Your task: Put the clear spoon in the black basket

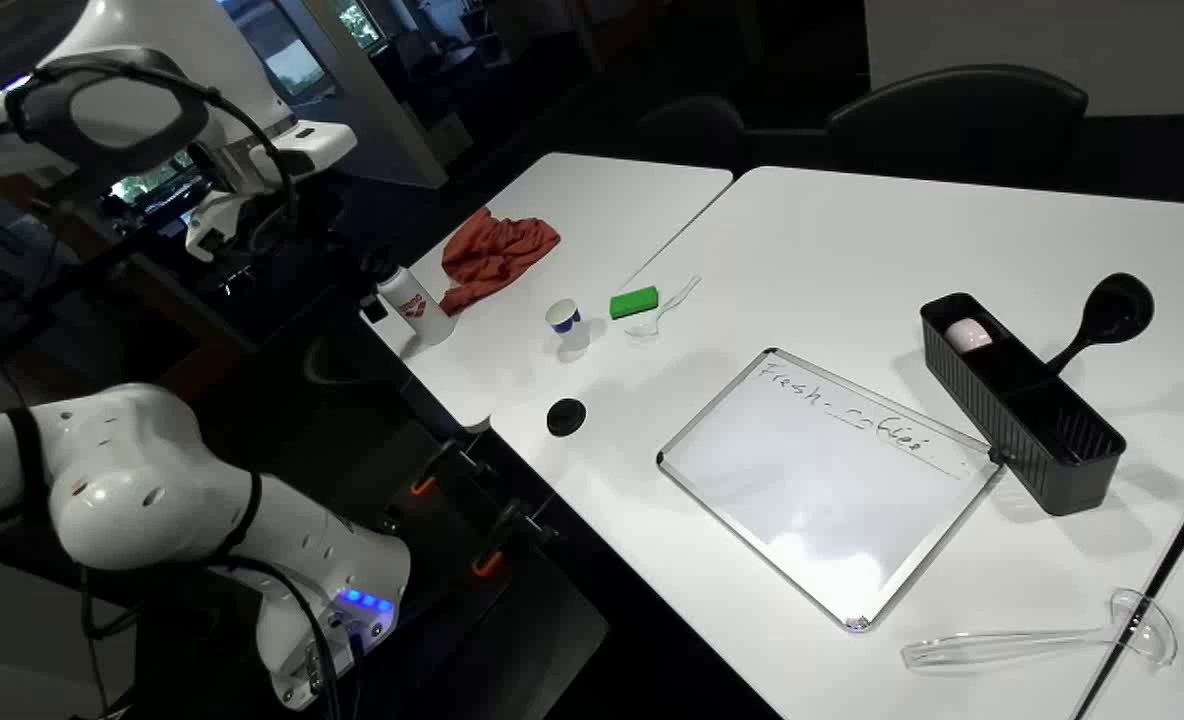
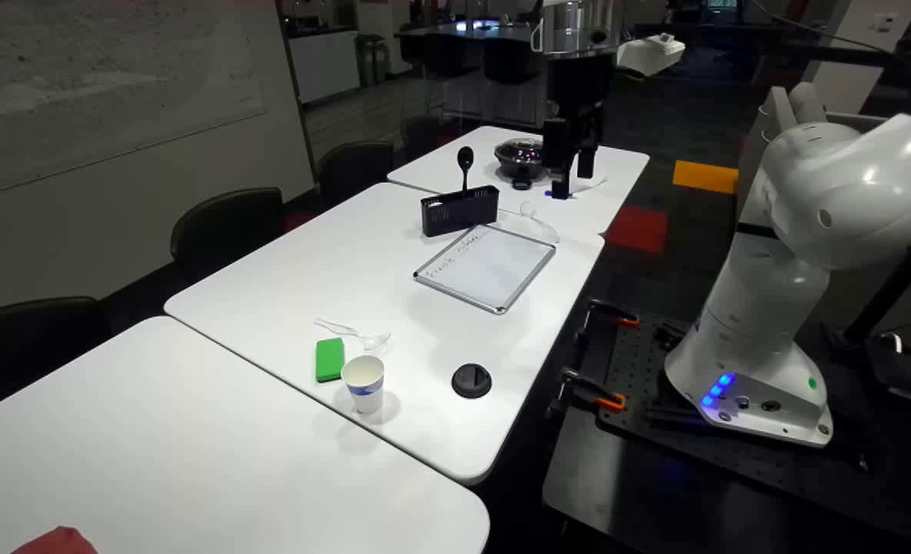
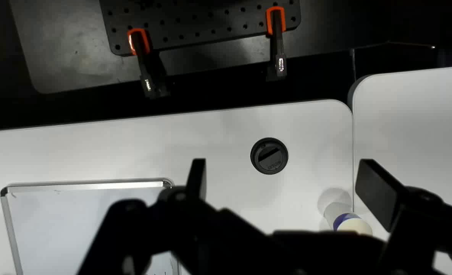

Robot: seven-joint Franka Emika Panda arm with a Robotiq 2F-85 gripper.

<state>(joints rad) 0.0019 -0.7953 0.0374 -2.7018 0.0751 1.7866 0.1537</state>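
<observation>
Nothing looks done: one clear spoon (image 1: 1037, 640) lies near the black basket (image 1: 992, 412), another clear spoon (image 2: 357, 333) well apart; jaws gape empty, grasp and placing remaining

Your arm (image 2: 825, 192) is up, grpr (image 3: 285, 175) pts dn, both fingers (image 3: 376, 194) spread wide apart; base LEDs (image 2: 718, 390) lit blue.

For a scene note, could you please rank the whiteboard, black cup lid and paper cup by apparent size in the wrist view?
1. Whiteboard, largest though cut off.
2. Black cup lid and paper cup, unranked: the gripper partly hides the cup.
</observation>
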